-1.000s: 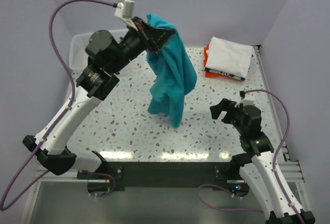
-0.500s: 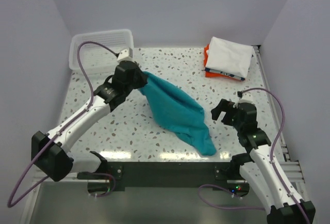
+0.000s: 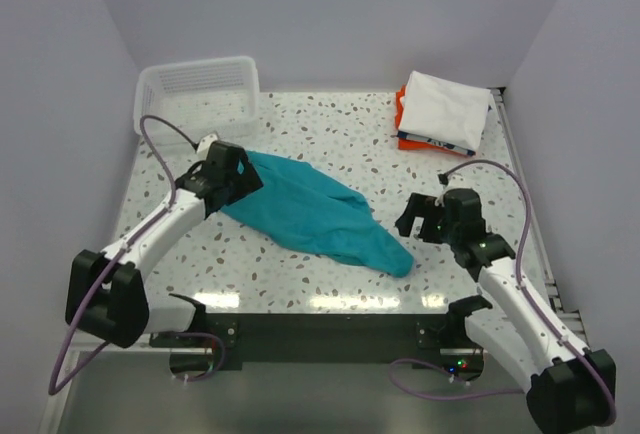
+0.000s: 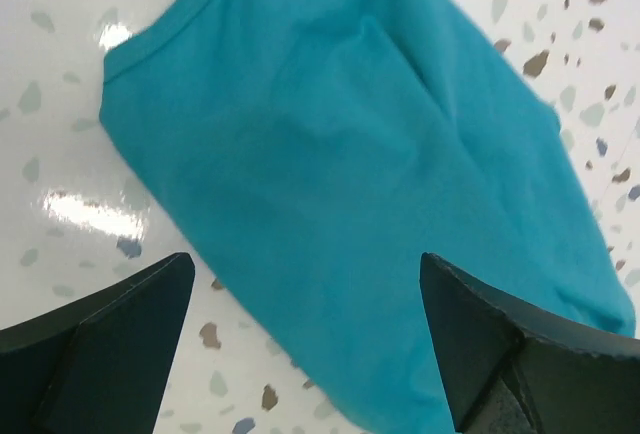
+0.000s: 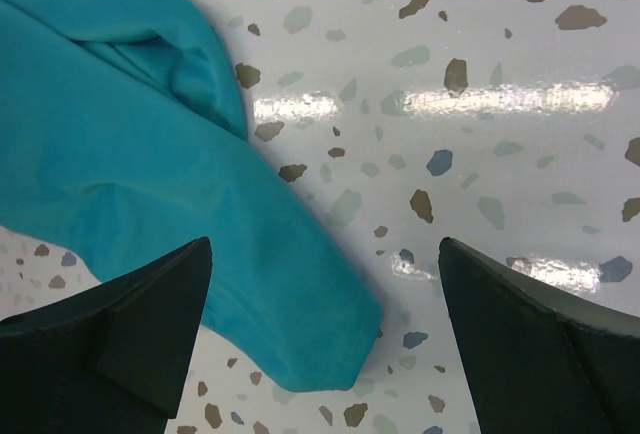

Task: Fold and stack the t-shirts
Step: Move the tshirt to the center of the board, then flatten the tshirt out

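Left gripper point(image 4: 305, 269): I see the jaws spread wide, empty.
Teal shirt point(image 3: 310, 216): soft, smooth cloth, a long rumpled strip under my left jaws.
Right gripper point(image 5: 325, 249): jaws spread wide, the shirt's rounded end beneath.

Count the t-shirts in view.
4: teal t-shirt lying loose on the table; white t-shirt on top at the far right, orange t-shirt and dark-edged t-shirt beneath it. More may be hidden there.

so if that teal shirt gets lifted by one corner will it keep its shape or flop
Probably flop: the teal t-shirt lies in a soft creased strip, so it would likely hang and bunch. It looks thin and flat, so likely light. Pushed, it would probably wrinkle rather than slide whole across the glossy table.
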